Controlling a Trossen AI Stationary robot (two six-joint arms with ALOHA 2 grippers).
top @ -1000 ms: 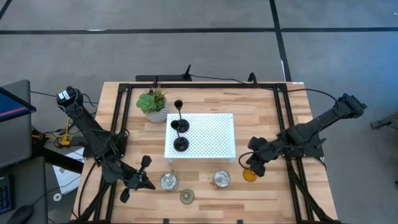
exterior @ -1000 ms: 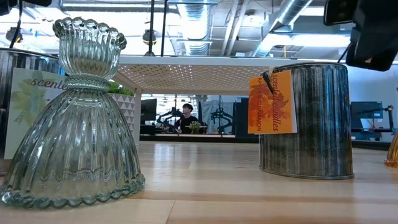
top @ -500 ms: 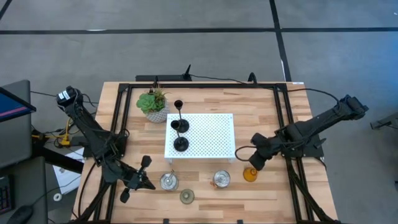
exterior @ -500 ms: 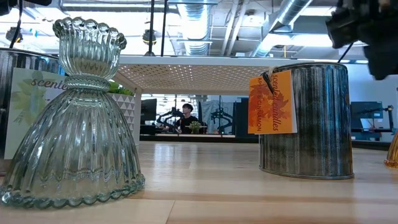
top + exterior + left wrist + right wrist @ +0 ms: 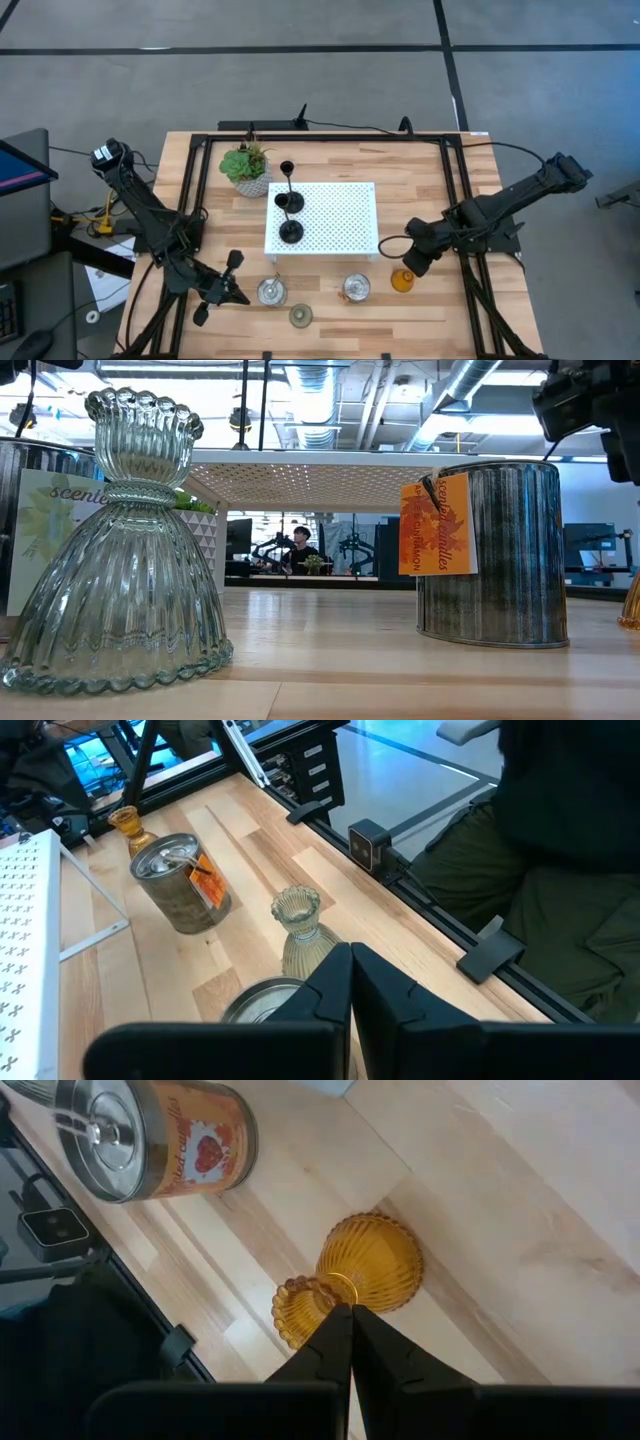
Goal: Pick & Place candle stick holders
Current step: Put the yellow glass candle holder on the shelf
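standing on the white perforated platform [image 5: 340,220] two black holders [image 5: 290,231], lining the near table edge two silvery tins [image 5: 356,288], one pale green holder [image 5: 300,316] and one amber holder [image 5: 401,281], hovering just above the amber one the right gripper [image 5: 407,263], fingers together and empty, resting by the left tin the left gripper [image 5: 237,295], also together.

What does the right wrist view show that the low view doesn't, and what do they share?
Only the right wrist view: the whole amber holder seen from above, with the shut right gripper over it, not gripping it.

Only the low view: the pale green glass holder up close, the underside of the white platform, and a person in the room behind.

Both: a candle tin with an orange label standing on the wooden table. The low view catches only a sliver of the amber holder at its edge.
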